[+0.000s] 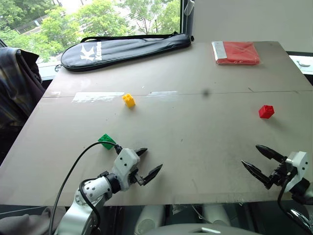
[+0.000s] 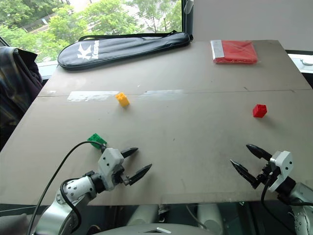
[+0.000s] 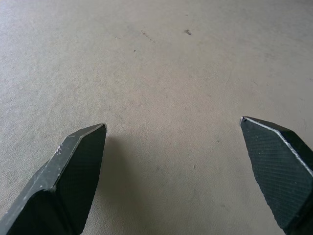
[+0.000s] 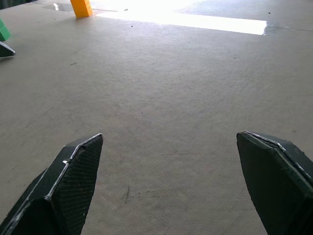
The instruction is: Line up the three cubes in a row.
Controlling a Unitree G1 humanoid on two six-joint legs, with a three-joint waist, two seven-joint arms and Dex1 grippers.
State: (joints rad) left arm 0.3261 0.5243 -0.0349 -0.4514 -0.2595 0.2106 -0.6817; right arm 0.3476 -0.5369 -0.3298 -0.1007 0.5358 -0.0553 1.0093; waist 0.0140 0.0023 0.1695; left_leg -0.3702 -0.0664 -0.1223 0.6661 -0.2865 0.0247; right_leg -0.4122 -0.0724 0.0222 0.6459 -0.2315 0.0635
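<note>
- Grey-brown table (image 1: 195, 142), scuffed, with a seam and strips of clear tape (image 1: 98, 96) running across it at mid-depth.
- Yellow cube (image 1: 128, 100) just beside the near edge of the tape line, left of centre, standing alone.
- Green cube (image 1: 106, 141) nearer the front edge on the left, well apart from the yellow one, just behind the left gripper's wrist.
- Red cube (image 1: 266, 111) far over on the right, well apart from both others; no row formed yet.
- Left gripper (image 1: 148, 162) low over the front left of the table, fingers spread wide, nothing between them; bare tabletop between the fingertips (image 3: 78, 156) in the left wrist view.
- Right gripper (image 1: 258, 160) near the front right edge, fingers likewise spread wide and empty, angled toward the table's middle; red cube well beyond it.
- Black racket bag (image 1: 127, 50) along the far left edge.
- Red folded cloth packet (image 1: 235, 52) at the far right corner.
- Plaid garment (image 1: 17, 83) off the left side of the table.
</note>
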